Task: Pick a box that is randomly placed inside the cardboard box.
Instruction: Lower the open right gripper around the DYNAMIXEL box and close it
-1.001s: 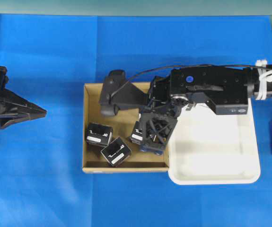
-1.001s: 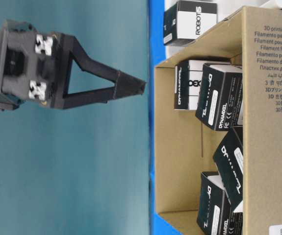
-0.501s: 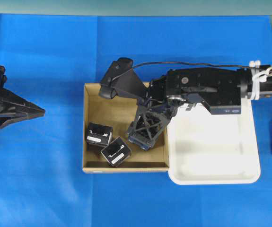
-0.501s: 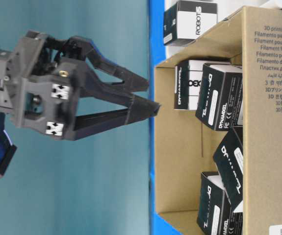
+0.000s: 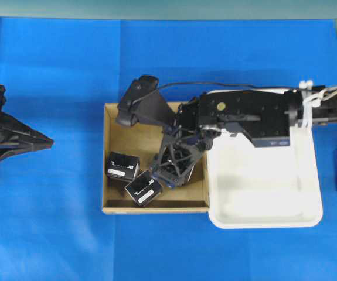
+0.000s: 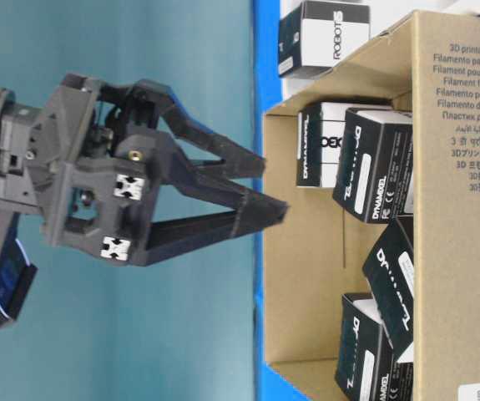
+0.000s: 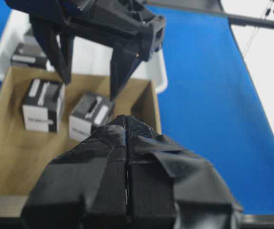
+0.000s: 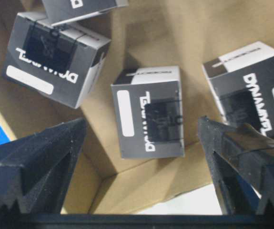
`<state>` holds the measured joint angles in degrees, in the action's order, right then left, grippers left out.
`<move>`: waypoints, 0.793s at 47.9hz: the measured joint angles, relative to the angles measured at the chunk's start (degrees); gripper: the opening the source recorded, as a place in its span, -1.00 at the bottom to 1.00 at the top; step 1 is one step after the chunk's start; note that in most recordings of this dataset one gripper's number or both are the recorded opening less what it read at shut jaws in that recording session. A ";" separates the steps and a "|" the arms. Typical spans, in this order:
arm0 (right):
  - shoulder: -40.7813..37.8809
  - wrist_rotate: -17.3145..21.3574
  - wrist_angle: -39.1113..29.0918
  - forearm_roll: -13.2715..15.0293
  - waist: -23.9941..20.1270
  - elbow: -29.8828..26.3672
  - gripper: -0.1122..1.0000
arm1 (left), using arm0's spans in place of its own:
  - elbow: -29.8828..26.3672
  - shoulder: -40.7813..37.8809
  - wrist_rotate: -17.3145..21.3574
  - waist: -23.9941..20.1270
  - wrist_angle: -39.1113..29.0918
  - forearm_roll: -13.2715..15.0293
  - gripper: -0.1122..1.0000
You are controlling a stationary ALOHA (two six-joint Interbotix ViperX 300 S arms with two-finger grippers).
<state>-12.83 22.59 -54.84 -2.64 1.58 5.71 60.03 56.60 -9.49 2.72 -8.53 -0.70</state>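
The cardboard box lies mid-table. Two small black boxes show in it, one at the left and one by the front wall. My right gripper is open inside the carton and covers a third box. In the right wrist view that box lies flat on the carton floor, below and between the spread fingers, untouched, with others to either side. The table-level view shows the open right gripper at the carton's rim. My left gripper is shut and empty, left of the carton.
A white plastic tray abuts the carton's right wall; the right arm hangs over its back half. Two more small boxes sit in the tray. Blue cloth covers the table around them.
My right gripper has turned a little in place over the carton and now hides the third box. The left arm has barely moved.
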 measured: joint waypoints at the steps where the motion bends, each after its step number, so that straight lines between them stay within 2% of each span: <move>1: -0.09 0.00 0.09 0.00 -0.09 0.00 1.00 | 0.00 0.18 0.00 0.18 -0.26 0.00 -0.92; 26: -2.64 0.00 0.44 0.53 -0.62 1.32 1.00 | -0.35 4.83 0.00 0.18 -6.06 0.00 -0.92; 38: -3.78 0.00 4.39 0.79 -0.97 4.57 1.00 | -0.35 4.92 0.00 0.18 -6.24 0.00 -0.92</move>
<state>-16.61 22.59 -50.45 -1.85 0.62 10.28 59.68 61.52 -9.49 2.90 -14.77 -0.70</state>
